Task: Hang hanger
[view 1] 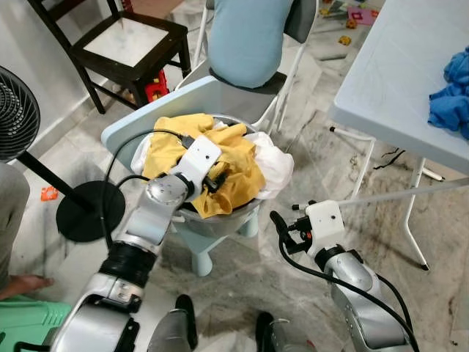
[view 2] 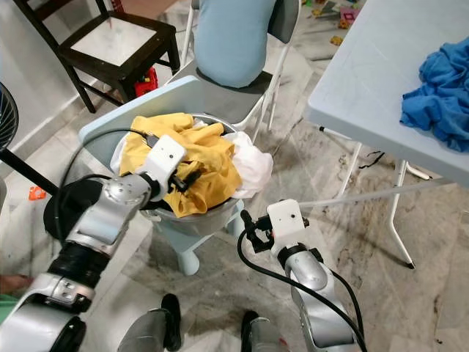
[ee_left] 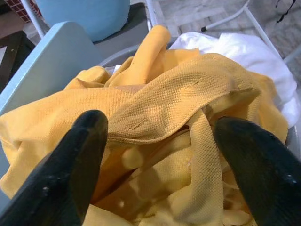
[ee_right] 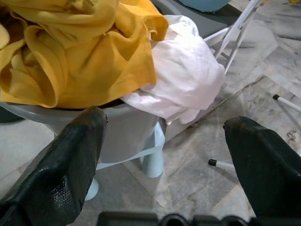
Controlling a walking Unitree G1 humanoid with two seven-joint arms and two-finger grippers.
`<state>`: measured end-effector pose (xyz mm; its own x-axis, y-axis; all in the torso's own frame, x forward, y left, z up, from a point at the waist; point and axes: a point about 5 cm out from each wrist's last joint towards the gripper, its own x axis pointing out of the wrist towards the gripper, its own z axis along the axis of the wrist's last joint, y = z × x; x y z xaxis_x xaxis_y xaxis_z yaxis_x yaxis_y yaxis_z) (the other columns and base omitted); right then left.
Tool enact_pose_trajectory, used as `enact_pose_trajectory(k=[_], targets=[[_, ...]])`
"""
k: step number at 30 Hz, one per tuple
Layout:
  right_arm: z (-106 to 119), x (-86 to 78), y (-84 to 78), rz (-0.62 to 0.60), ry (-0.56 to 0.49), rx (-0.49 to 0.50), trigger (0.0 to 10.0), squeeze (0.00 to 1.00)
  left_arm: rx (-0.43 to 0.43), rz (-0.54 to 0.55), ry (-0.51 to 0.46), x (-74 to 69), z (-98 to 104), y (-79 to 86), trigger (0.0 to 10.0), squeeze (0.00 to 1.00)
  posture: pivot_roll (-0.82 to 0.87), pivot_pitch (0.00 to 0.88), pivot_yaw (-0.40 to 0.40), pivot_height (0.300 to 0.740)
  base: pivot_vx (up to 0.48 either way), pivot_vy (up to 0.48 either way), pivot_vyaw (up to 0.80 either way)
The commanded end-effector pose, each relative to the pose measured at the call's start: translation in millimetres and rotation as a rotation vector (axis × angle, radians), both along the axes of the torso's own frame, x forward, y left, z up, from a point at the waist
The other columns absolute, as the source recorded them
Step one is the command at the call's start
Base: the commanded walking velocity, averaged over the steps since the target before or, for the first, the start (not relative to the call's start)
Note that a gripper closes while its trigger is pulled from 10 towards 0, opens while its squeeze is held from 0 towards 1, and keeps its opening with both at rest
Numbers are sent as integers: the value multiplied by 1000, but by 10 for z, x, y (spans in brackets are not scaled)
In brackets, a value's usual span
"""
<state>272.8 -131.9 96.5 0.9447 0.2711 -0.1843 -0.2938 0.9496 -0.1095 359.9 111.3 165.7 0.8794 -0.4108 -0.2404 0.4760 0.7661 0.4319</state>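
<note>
The left pincer (ee_left: 155,155) hangs spread wide over a crumpled yellow mesh-knit shirt (view 1: 220,165) in a grey plastic basket (ee_right: 70,120). The right pincer (ee_right: 164,155) gapes empty beside the basket. No writing is legible.

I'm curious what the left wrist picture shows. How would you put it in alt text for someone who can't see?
Two blunt black fingers of the left tool, spread apart, hover over a crumpled yellow knit shirt heaped in a pale grey basin. White cloth lies beyond it.
</note>
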Motion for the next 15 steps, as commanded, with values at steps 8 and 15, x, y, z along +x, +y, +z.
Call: enact_pose_trajectory(k=[8,15], targets=[[-75,-24,-3,0,36,3,10000,0,22,24,-55,-315,-69,91,10000,1000,-15,272,-15,740,0,0,0],[-83,-11,8,7,40,2,10000,0,-5,147,-208,-473,-6,169,10000,1000,-5,274,-22,740,0,0,0]])
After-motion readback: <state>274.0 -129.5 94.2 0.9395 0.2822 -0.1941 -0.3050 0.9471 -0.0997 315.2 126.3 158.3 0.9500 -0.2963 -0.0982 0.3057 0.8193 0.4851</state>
